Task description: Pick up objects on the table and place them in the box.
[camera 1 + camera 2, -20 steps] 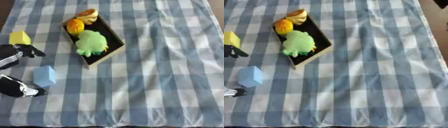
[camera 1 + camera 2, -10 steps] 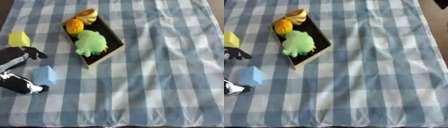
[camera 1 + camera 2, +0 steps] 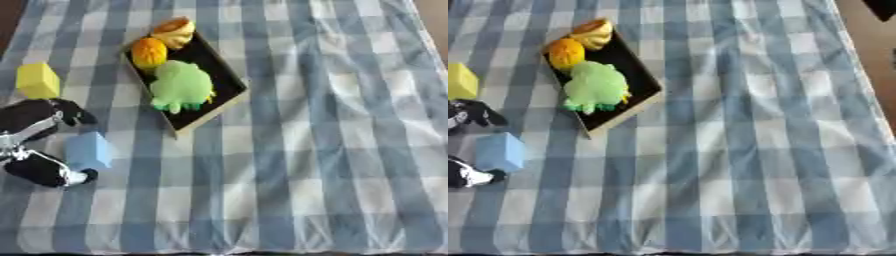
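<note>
A light blue block (image 3: pixel 89 150) lies on the checked cloth at the left. My left hand (image 3: pixel 33 117) comes in from the left edge and stands open, with its upper fingers (image 3: pixel 72 111) just above the block and its thumb (image 3: pixel 52 173) just below it; no contact shows. A yellow block (image 3: pixel 37 80) sits further up, beside the hand. The black box (image 3: pixel 220 84) with a tan rim lies askew at upper centre. It holds a green soft toy (image 3: pixel 181 88), an orange round thing (image 3: pixel 149 50) and a yellow-tan thing (image 3: pixel 173 31) at its far end.
The blue-and-white checked cloth (image 3: pixel 332 140) covers the whole table, with folds on the right. A brown strip of bare surface (image 3: pixel 877 60) shows beyond the cloth's right edge.
My left hand has moved down beside the blue block, and its fingers and thumb still flank the block's left side. The blocks and the box have not moved.
</note>
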Robot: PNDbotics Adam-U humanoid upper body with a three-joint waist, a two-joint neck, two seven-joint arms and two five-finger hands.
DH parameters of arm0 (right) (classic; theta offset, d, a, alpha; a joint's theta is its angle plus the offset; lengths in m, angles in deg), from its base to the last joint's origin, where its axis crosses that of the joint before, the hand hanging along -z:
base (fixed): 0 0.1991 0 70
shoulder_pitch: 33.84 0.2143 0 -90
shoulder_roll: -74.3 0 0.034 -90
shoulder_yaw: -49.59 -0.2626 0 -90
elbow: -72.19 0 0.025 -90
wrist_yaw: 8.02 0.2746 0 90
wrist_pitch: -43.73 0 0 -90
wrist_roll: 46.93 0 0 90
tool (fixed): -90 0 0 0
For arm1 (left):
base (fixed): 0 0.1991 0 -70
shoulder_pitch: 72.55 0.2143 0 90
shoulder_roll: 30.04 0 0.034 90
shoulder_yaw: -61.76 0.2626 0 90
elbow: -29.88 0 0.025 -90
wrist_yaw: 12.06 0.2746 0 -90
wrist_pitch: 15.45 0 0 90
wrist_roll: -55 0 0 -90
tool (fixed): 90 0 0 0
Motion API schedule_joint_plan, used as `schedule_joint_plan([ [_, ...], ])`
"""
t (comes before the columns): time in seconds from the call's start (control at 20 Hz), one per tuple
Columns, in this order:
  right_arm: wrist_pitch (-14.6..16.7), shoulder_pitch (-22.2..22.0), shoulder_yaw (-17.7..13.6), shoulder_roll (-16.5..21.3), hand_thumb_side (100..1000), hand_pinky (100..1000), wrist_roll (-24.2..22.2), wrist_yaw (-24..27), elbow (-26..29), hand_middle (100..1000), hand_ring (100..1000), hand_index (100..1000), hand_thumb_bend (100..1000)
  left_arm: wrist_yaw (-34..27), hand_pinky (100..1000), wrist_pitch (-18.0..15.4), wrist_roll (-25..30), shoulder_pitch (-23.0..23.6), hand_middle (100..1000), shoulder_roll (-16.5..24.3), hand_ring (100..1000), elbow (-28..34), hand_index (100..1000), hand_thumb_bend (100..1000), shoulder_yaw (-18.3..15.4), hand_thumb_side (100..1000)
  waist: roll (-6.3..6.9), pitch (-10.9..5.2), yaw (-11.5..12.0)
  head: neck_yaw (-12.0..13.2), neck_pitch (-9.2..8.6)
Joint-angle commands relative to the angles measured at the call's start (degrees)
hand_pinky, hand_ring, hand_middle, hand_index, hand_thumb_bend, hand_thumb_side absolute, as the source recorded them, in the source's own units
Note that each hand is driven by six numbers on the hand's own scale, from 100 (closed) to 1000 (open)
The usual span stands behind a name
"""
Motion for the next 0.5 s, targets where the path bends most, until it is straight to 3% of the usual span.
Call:
schedule_joint_plan([
  [0.05,0.0,0.5,-0.9,1.2,782,927,0.5,0.4,0.3,782,861,829,100,1.3,819,-0.3,0.7,-1.1,745,0.8,780,-0.1,818,536,-0.4,255,-0.36,-1.54,-0.1,0.3,0.25],
  [0.35,0.0,0.3,-0.9,1.1,785,928,0.5,0.6,0.3,782,862,828,100,5.6,821,-1.7,1.4,-1.7,749,0.0,784,-2.7,811,547,0.5,240,-0.32,-1.52,-0.2,0.5,0.25],
  [0.5,0.0,0.3,-1.0,1.0,785,928,0.6,0.7,0.4,782,862,829,100,6.0,806,-2.2,1.3,-2.0,723,-0.8,762,-4.2,786,505,1.0,232,-0.33,-1.5,-0.3,0.6,0.25],
])
